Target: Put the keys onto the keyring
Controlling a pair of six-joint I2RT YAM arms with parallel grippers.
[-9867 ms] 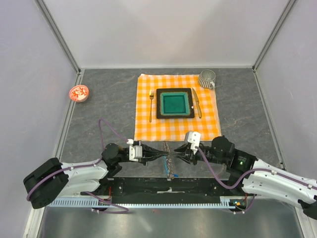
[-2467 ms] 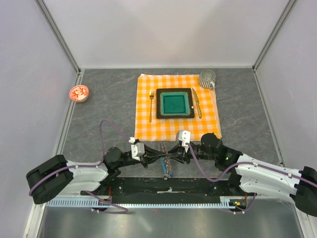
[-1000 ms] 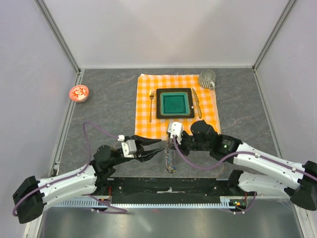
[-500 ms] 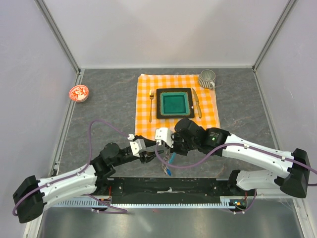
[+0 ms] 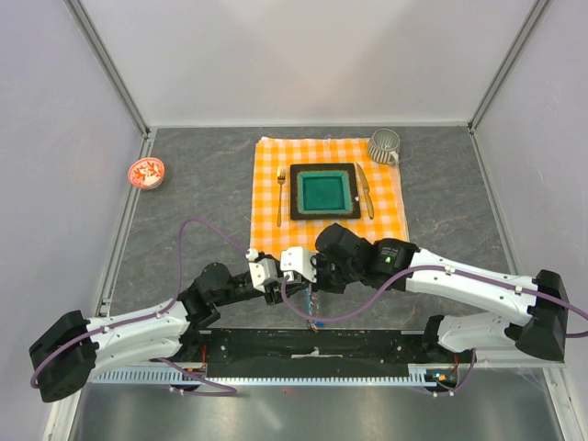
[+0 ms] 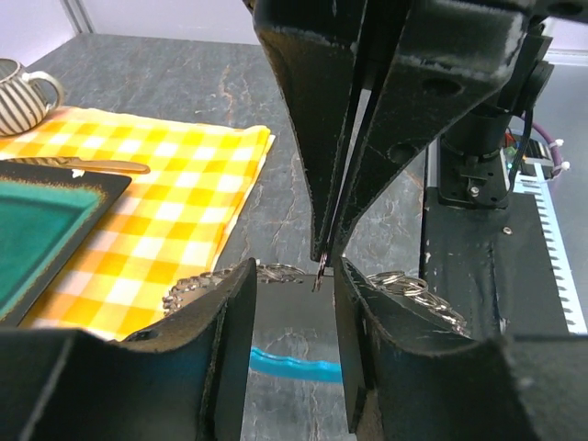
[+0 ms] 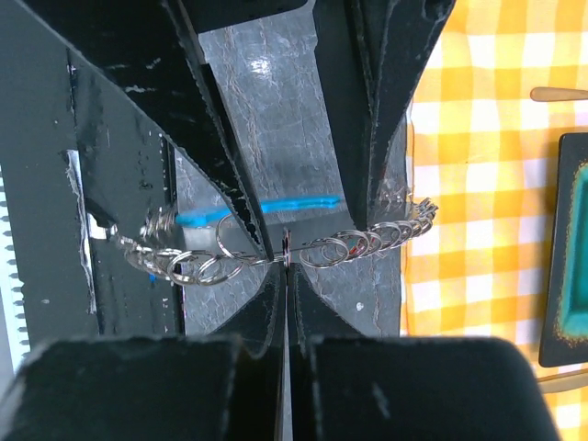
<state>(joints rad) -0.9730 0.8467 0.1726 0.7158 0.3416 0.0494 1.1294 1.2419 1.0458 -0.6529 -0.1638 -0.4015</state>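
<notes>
The keyring [image 7: 367, 243] is a line of small silvery rings with a cyan clip [image 7: 266, 204], low over the table by the arm bases [image 5: 312, 308]. My right gripper [image 7: 287, 262] is shut on a thin sliver in the middle of that line. From the left wrist its fingertips [image 6: 322, 257] point down between my left gripper's [image 6: 294, 276] open jaws. Those jaws stand either side and grip nothing. Rings [image 6: 404, 283] and clip [image 6: 294, 363] lie behind them. From above the two grippers meet [image 5: 287, 285] [image 5: 307, 283]. I cannot make out the keys.
An orange checked cloth [image 5: 276, 234] lies behind the grippers with a green plate [image 5: 323, 191], fork [image 5: 280, 195] and knife [image 5: 366, 188]. A striped mug [image 5: 384, 144] stands at its far right corner. A red-and-white dish [image 5: 146, 172] sits far left. The black base bar [image 5: 312, 344] runs just in front.
My right gripper has moved a little lower with the line of rings. My left gripper has opened, so its open jaws now straddle the right fingertips.
</notes>
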